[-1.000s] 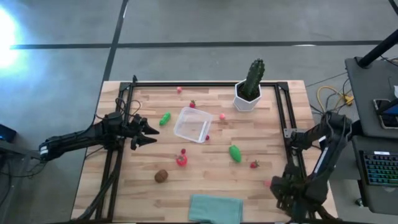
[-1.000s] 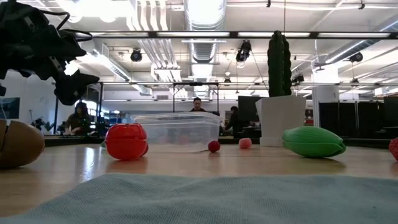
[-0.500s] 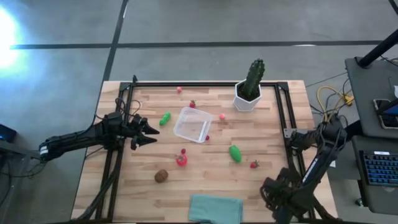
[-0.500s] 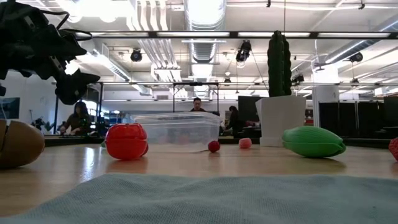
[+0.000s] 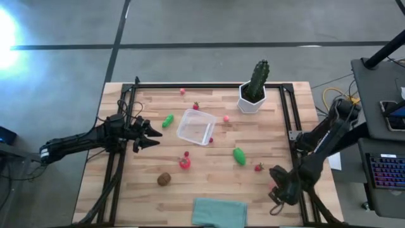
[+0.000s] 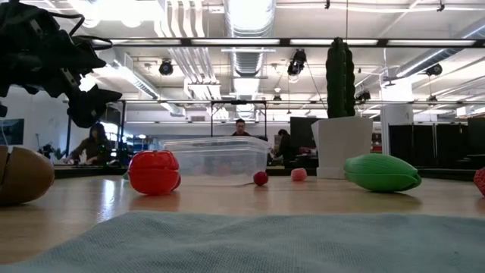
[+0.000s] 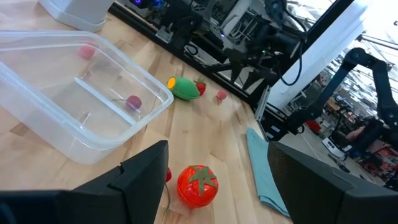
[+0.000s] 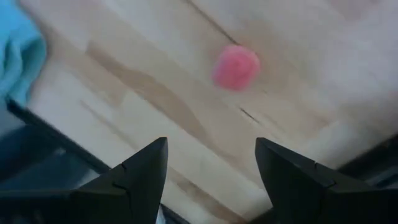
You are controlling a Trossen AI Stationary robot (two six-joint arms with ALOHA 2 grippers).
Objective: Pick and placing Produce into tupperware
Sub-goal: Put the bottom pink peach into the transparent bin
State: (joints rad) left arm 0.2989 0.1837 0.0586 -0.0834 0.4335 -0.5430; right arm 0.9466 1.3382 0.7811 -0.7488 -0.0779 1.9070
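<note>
Now the right end effector (image 5: 277, 190), fingers spread and empty, has swung in over a pink piece (image 8: 236, 66) at the worktop's (image 5: 209, 171) edge, likely the next pick. The left end effector (image 5: 154, 136) hovers open beside the tupperware (image 5: 195, 126).

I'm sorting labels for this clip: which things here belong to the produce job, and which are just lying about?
Job:
tupperware
green pieces
red tomato
brown kiwi
pink piece under the open right claw

Lying about:
cactus pot
teal cloth

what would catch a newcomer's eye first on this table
Probably the tall green cactus in its white pot at the far edge, then the clear tupperware mid-table, ringed by scattered toy produce. The right gripper hangs open over a small pink piece at the table's near right edge.
</note>
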